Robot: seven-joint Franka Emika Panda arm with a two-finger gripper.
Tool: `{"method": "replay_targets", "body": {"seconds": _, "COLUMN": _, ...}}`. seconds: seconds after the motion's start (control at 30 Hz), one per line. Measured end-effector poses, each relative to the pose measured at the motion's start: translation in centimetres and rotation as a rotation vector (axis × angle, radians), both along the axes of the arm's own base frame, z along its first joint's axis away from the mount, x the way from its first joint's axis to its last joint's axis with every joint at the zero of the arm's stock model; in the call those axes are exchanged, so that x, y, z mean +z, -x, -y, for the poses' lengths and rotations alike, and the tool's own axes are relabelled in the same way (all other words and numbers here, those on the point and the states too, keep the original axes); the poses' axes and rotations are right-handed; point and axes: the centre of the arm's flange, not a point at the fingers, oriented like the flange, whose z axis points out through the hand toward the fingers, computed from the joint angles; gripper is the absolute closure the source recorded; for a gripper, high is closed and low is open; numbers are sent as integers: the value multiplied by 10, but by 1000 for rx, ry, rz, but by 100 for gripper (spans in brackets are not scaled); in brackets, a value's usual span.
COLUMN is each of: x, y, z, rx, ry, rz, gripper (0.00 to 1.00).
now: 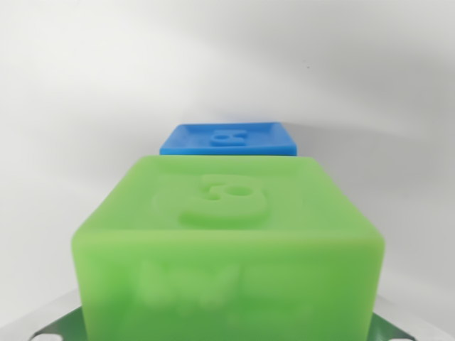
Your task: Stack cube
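1. Claw: only metal edges show at the bottom corners; it clamps the green cube (227, 249).
2. Green cube fills the near view; blue cube (229, 139) lies just beyond, on the white bench (71, 106).
3. Centre green over blue, faces square, before lowering.

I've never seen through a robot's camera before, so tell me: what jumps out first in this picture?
A big bright green cube fills the lower half of the wrist view, very close, with a raised figure on its top face. Just behind it sits a blue cube, smaller in the picture, also embossed on top. Everything around them is plain white surface.
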Motion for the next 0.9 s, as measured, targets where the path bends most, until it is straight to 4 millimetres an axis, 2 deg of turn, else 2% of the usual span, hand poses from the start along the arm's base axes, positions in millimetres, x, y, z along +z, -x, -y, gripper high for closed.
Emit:
{"method": "replay_targets", "body": {"seconds": 0.4, "x": -17, "y": 0, "z": 0, "rx": 1, "ry": 1, "rz": 0, "gripper": 100}}
{"method": "replay_targets", "body": {"seconds": 0.87, "x": -25, "y": 0, "z": 0, "rx": 1, "ry": 0, "rz": 1, "gripper": 100}}
{"method": "replay_targets", "body": {"seconds": 0.9, "x": -25, "y": 0, "z": 0, "rx": 1, "ry": 0, "rz": 1, "gripper": 0}}
